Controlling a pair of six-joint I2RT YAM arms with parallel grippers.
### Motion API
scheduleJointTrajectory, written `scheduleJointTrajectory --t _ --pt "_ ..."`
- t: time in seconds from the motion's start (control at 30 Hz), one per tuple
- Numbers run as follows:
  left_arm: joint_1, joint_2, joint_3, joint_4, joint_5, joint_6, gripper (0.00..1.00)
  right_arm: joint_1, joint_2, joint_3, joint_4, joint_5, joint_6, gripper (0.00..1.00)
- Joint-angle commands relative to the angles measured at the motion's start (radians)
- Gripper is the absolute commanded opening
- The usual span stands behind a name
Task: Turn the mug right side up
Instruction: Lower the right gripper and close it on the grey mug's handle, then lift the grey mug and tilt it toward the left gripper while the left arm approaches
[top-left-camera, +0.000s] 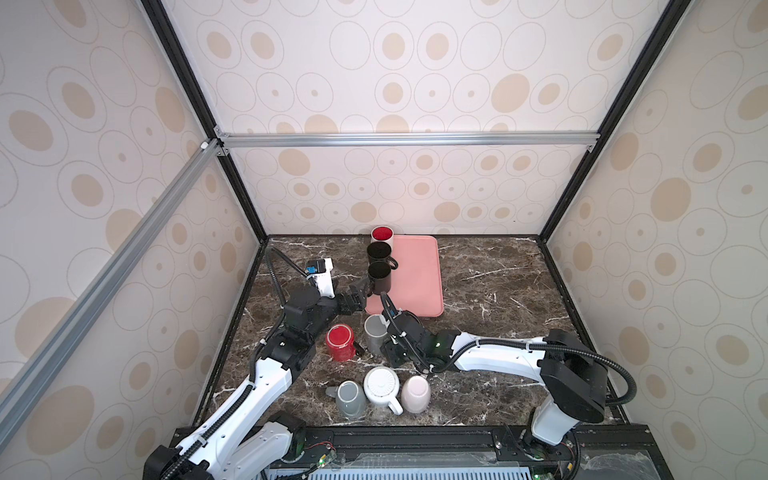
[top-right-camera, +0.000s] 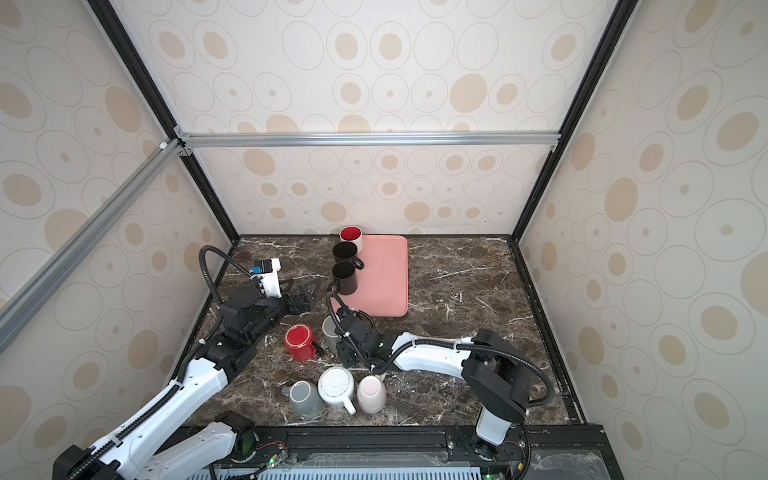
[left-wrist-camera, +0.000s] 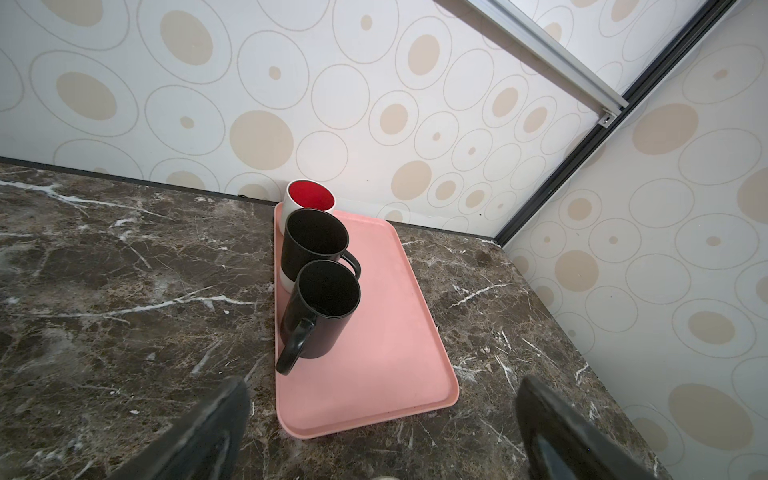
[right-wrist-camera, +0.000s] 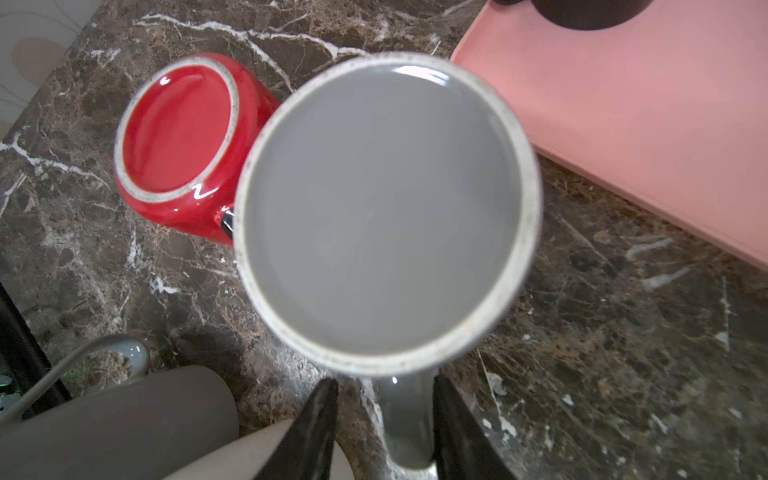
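A grey mug (top-left-camera: 375, 332) (top-right-camera: 330, 332) stands upside down on the marble table, just in front of the pink tray (top-left-camera: 415, 286). In the right wrist view its flat base (right-wrist-camera: 382, 208) with a pale unglazed ring faces the camera. My right gripper (top-left-camera: 386, 347) (right-wrist-camera: 384, 390) has its fingers on either side of the mug's handle (right-wrist-camera: 405, 424), closing on it. My left gripper (top-left-camera: 359, 291) (left-wrist-camera: 382, 395) hangs open and empty at the tray's near left corner, close to the nearer black mug (top-left-camera: 380, 274).
An upside-down red mug (top-left-camera: 340, 338) (right-wrist-camera: 178, 133) sits right beside the grey one. The tray's left edge holds two upright black mugs and a white mug with a red inside (top-left-camera: 382, 235). Grey (top-left-camera: 351, 397), white (top-left-camera: 381, 384) and pink (top-left-camera: 415, 392) mugs line the front.
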Motion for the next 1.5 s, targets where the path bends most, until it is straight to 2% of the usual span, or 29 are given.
scheduleJointTrajectory --t 0.0,0.33,0.6,0.77,0.9,1.1,1.27,1.47 --pt "0.000 0.003 0.029 0.007 0.014 -0.007 0.99 -0.003 0.029 0.023 -0.004 -0.006 -0.027 0.34" --pt "-0.001 0.005 0.025 0.015 0.038 -0.007 0.99 -0.002 0.013 -0.021 0.021 0.038 -0.065 0.00" --pt "-0.001 0.015 0.019 0.044 0.058 -0.024 0.99 -0.010 -0.122 -0.129 0.103 0.110 -0.098 0.00" --pt "-0.001 0.011 0.010 0.054 0.044 -0.034 0.99 -0.067 -0.259 -0.210 0.166 0.089 -0.099 0.00" --pt "0.000 0.015 -0.006 0.100 0.085 -0.057 0.99 -0.102 -0.363 -0.241 0.159 0.082 -0.105 0.00" --pt "0.000 0.038 -0.051 0.221 0.130 -0.132 0.99 -0.206 -0.496 -0.255 0.184 0.009 -0.089 0.00" --pt "-0.003 0.084 -0.063 0.304 0.255 -0.191 0.98 -0.286 -0.556 -0.235 0.255 -0.087 -0.077 0.00" --pt "-0.017 0.109 -0.121 0.515 0.400 -0.268 0.95 -0.390 -0.591 -0.230 0.444 -0.210 0.019 0.00"
